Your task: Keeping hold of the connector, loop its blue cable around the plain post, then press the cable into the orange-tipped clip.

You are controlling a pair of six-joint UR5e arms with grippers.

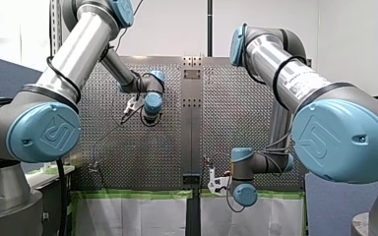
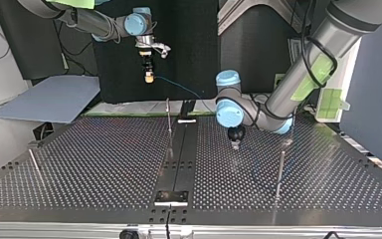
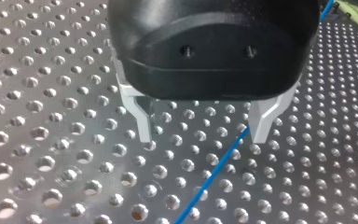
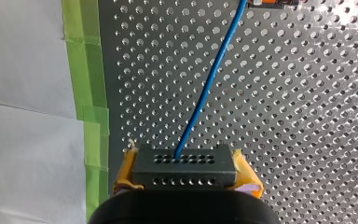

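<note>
My right gripper (image 2: 149,77), upper left of the top view, is pinching the connector (image 4: 185,168), and my left gripper (image 3: 204,137) is spread wide with the blue cable (image 3: 214,172) running through its gap.

Right wrist view: an orange part (image 4: 272,3) at the far end of the blue cable (image 4: 209,79) is cut off by the picture's edge, and only a strip shows. Left wrist view: the cable runs behind my left gripper (image 3: 203,137) and is partly hidden. Front view: the cable is too thin to trace.
</note>
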